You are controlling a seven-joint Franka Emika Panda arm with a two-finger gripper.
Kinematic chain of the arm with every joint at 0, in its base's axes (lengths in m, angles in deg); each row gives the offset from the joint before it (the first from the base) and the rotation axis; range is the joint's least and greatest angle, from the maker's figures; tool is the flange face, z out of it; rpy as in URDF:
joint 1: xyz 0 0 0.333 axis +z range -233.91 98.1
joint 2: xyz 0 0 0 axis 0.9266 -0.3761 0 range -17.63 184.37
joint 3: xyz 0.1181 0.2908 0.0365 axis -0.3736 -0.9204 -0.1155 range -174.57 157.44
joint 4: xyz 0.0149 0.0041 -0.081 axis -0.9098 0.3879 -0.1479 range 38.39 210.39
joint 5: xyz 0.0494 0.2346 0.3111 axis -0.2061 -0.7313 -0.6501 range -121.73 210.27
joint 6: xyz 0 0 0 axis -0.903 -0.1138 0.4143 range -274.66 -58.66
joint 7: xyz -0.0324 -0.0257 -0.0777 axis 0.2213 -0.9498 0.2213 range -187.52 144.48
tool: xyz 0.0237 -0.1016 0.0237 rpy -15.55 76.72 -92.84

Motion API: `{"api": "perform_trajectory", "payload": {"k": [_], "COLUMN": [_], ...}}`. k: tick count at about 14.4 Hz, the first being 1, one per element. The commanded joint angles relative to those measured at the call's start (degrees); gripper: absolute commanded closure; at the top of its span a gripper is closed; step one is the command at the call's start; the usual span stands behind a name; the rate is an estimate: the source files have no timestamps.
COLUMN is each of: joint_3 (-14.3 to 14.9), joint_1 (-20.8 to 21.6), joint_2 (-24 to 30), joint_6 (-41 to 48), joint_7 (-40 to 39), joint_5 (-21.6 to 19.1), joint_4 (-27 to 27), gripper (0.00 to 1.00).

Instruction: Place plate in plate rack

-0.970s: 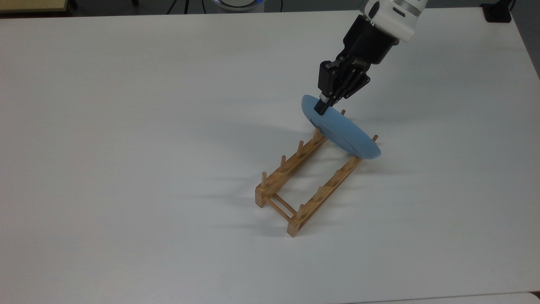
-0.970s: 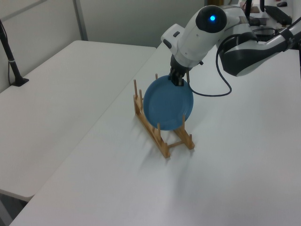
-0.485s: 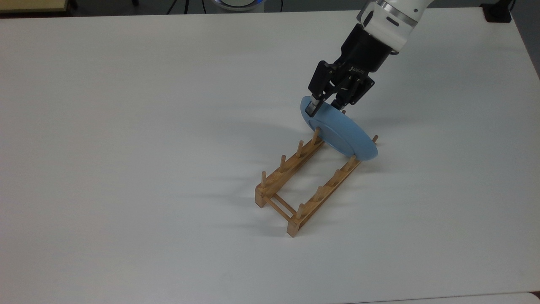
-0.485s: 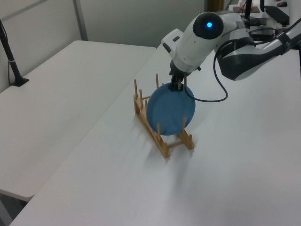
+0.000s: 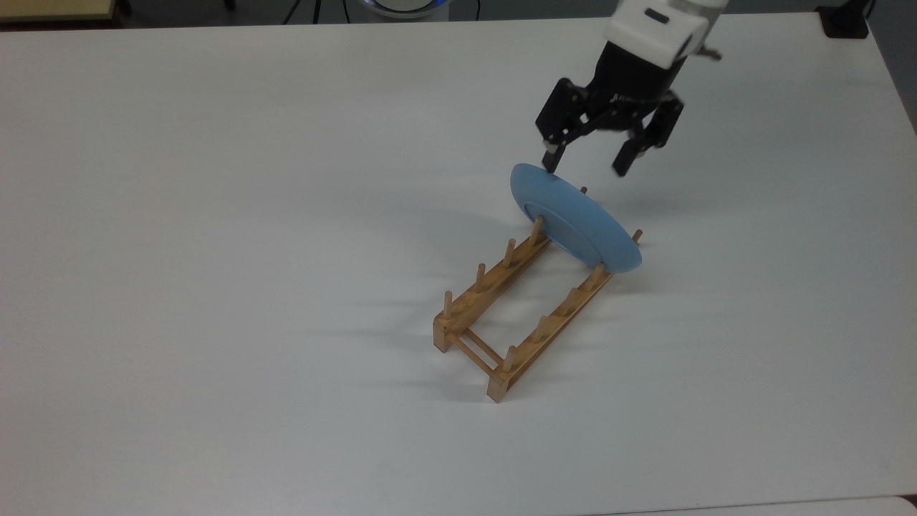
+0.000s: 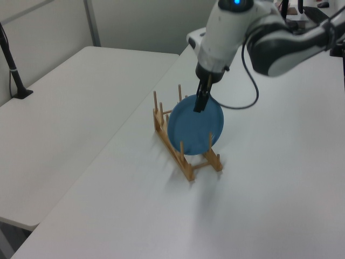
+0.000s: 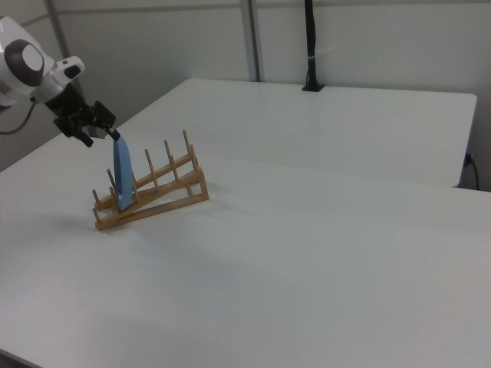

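Observation:
The light-blue plate stands on edge, tilted, between the pegs at the far end of the wooden plate rack. My gripper hangs open just above the plate's upper rim, both fingers on its outer side, touching nothing. In the left view the plate faces the camera inside the plate rack, with the gripper over its top edge. The right view shows the plate edge-on in the plate rack, at the end nearer the gripper.
The rack sits on a wide white table. The rack's other slots hold nothing. A black post is clamped on a neighbouring table, and a black post rises at the back of the right view. A black cable loops off the arm.
My gripper was shut on the plate's rim, then opened and moved a little sideways. The plate settled between the pegs and now stands free in the rack.

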Motion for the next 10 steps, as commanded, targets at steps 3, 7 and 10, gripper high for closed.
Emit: {"api": "perform_trajectory", "payload": {"k": [3, 7, 10], "joint_3": [-0.5, 1.2, 5.5], "joint_1": [-8.0, -16.1, -17.2], "joint_2": [6.5, 11.5, 12.9], "joint_6": [12.5, 27.7, 30.1], "joint_7": [-10.9, -25.3, -26.0], "joint_5": [-18.2, -22.3, -23.9], "joint_4": [0.6, 1.3, 1.6], "gripper": [0.00, 0.00, 0.00]}}
